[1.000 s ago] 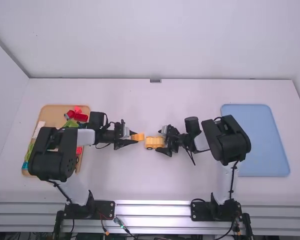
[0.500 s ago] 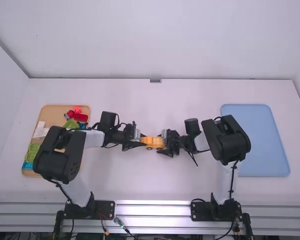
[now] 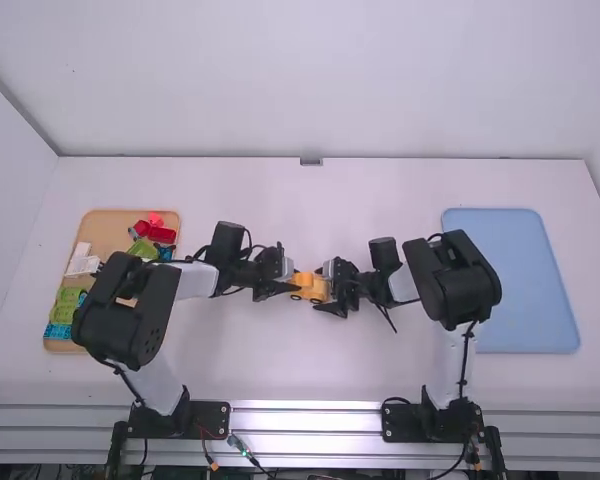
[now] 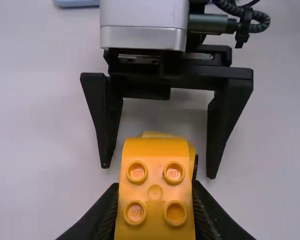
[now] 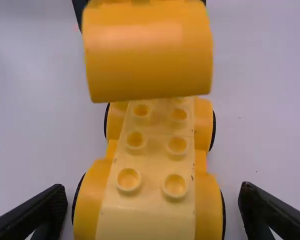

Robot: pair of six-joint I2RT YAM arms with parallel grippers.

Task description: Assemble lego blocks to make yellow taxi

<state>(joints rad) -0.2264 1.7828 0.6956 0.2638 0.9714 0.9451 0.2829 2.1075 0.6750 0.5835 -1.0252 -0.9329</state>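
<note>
- The curved yellow block (image 4: 155,187) is clamped in the left gripper (image 4: 155,200), a finger along each side and its round studs (image 4: 173,173) left bare
- The yellow wheeled base (image 5: 149,212) is out near the middle of the table (image 3: 310,370), between the two arms, with the block over its end on the left arm's side; whether the two touch I cannot tell
- The right gripper (image 5: 151,196) is released, its fingers spread on either side of the base and apart from it
- Both pieces look like hard moulded plastic, so I would expect them light, stiff and hard to crush, the gloss a little slippery under a loose pinch
- The block seems best held as it is, by its side faces, low enough for firm grip yet clear of the underside that has to mate
- The base probably rolls on its dark wheels (image 5: 212,129) when pushed; pinching the body across its sides, above the wheels, should steady it
- Pressing straight down suits the stud fit, as a tilted push could skew the block or send the base rolling
</note>
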